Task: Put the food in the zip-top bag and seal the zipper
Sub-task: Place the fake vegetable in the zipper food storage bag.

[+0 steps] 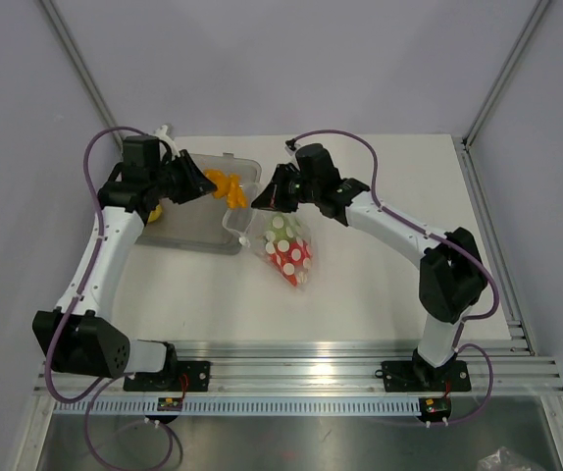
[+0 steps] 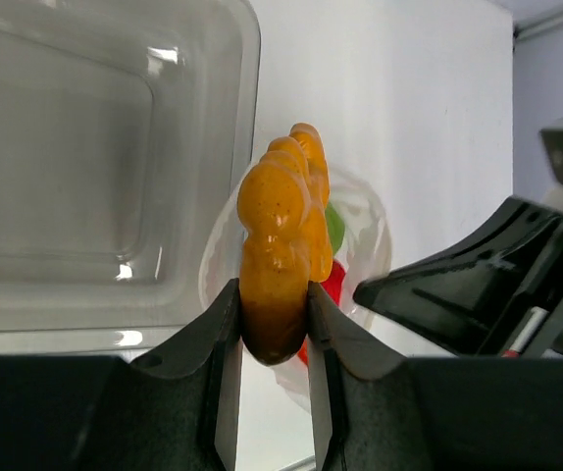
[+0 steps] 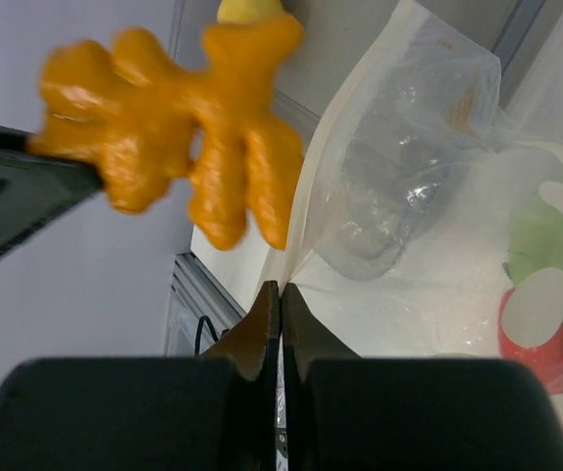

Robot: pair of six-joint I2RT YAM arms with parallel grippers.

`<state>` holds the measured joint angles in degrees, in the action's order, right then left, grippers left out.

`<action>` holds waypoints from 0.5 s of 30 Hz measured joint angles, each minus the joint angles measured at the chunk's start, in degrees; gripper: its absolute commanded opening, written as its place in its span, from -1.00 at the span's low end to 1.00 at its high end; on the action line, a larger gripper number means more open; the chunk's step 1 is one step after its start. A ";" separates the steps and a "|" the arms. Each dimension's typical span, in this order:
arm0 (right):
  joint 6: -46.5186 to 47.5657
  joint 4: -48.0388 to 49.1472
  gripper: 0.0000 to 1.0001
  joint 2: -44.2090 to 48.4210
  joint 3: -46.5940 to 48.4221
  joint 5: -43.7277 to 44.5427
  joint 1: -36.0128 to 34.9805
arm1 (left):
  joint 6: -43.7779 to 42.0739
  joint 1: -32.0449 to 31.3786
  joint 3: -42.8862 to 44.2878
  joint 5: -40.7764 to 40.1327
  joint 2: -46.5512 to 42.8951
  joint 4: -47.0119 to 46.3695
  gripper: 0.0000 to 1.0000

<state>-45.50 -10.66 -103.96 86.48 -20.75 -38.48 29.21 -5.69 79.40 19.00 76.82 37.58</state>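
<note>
Grey bin (image 1: 188,232) beside zip-top bag (image 1: 288,248), orange food (image 1: 229,186) in left end effector (image 2: 274,334)

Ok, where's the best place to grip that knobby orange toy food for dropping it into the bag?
At one end of the orange toy food, fingers squeezing its flat faces, approaching from over the clear bin, as the left gripper holds it. Its long knobby body then sticks out toward the zip-top bag.

orange toy food (image 2: 283,255): glossy, lumpy plastic
zip-top bag (image 3: 429,186): thin, clear, crinkled film
bin (image 2: 85,177): smooth translucent plastic
left fingers (image 2: 195,371): matt black plastic
surface (image 1: 380,304): smooth matt white
</note>
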 measured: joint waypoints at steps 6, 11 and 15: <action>-1.03 1.88 -1.00 0.33 -0.52 -1.27 0.02 | 0.00 -0.90 -5.51 3.69 0.15 -0.37 -1.00; -1.27 1.99 -1.00 0.81 -0.81 -1.27 0.02 | -0.07 -2.32 -9.01 8.02 0.48 -2.47 -1.00; -1.25 1.84 -1.00 1.66 -1.14 -1.20 0.02 | -2.32 -3.41 -9.01 12.70 2.47 -2.38 -1.00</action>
<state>-46.74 -8.82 -102.30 85.34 -21.96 -38.46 26.89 -9.10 70.39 31.70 79.29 35.20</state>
